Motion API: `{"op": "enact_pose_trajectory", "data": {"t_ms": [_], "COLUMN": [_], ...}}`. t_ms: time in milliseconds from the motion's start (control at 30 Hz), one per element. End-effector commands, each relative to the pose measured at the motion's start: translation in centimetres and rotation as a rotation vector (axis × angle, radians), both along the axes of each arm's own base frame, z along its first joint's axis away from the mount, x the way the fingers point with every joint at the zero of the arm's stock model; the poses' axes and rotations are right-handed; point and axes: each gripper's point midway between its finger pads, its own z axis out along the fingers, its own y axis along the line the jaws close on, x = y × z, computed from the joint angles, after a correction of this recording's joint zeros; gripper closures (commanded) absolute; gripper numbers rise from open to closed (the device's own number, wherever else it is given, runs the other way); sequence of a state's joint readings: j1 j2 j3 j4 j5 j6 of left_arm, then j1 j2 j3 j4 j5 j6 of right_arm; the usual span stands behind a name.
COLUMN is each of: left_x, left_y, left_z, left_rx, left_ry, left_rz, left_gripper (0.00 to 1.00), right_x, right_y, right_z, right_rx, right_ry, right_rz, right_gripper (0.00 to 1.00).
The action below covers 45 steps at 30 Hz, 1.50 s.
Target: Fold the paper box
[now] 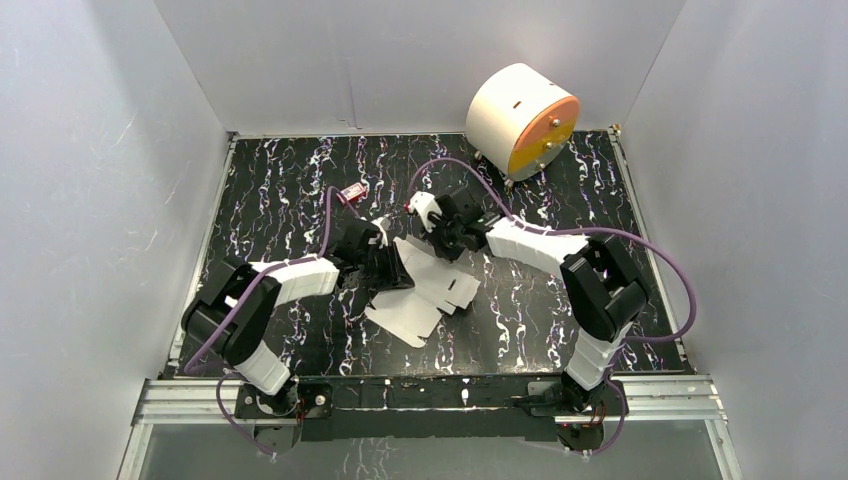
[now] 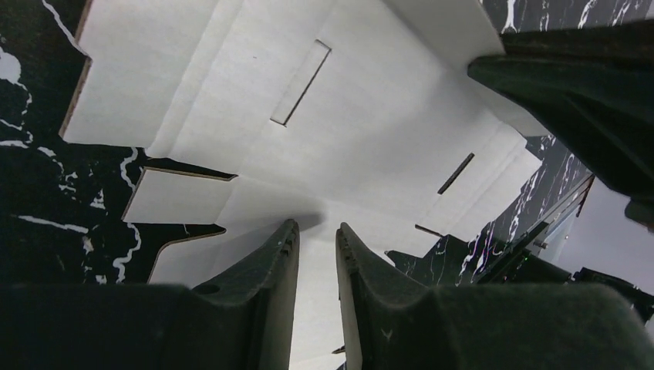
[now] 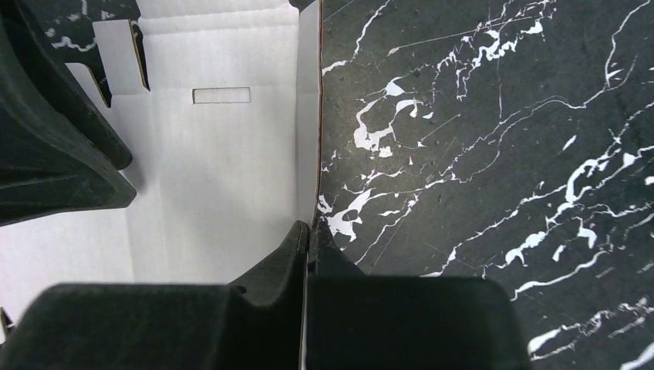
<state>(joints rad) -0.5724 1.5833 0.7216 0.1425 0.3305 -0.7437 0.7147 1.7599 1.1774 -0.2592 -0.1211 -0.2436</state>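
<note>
One apparently plain paper box (image 1: pixel 425 295)

left gripper (image 2: pixel 317 233) jaws narrowly apart; right gripper (image 3: pixel 310 231) clamped

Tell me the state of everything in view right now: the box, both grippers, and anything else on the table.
paper box: unfolded sheet lying on the table, one edge pinched.
left gripper: jaws slightly apart over the box, nothing seen between them.
right gripper: shut on the box's edge.
cylinder: on its side at the far right, untouched.
red item: lying on the table, untouched.
</note>
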Motion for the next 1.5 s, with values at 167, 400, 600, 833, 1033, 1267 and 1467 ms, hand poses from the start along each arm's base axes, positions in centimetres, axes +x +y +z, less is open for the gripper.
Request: {"op": "enact_pose_trajectory", "data": {"t_ms": [167, 400, 600, 833, 1033, 1267, 1467], "left_x": [0.5, 0.4, 0.2, 0.5, -1.0, -2.5, -2.3], "left_y": [-0.8, -0.6, -0.6, 0.4, 1.8, 2.1, 2.1], "left_z": [-1.7, -2.0, -2.3, 1.6, 3.5, 1.5, -0.4], "left_rx": [-0.034, -0.037, -0.058, -0.074, -0.083, -0.107, -0.099], "left_ry": [0.010, 0.009, 0.021, -0.082, -0.111, -0.055, -0.023], "left_rz": [0.057, 0.077, 0.097, 0.122, 0.148, 0.163, 0.192], "left_gripper": [0.79, 0.79, 0.80, 0.76, 0.75, 0.75, 0.79], "right_x": [1.3, 0.4, -0.6, 0.3, 1.1, 0.5, -1.3], "right_y": [0.1, 1.2, 2.2, 1.3, 1.5, 2.4, 3.8], "right_z": [1.6, 1.7, 2.5, 3.8, 6.7, 7.7, 8.2], "right_rx": [-0.177, -0.237, -0.257, -0.292, -0.293, -0.287, -0.277], "right_ry": [-0.308, -0.430, -0.505, -0.572, -0.646, -0.680, -0.703], "right_rz": [-0.039, -0.024, 0.001, -0.040, -0.036, -0.012, 0.013], "right_gripper": [0.97, 0.97, 0.97, 0.97, 0.97, 0.97, 0.97]}}
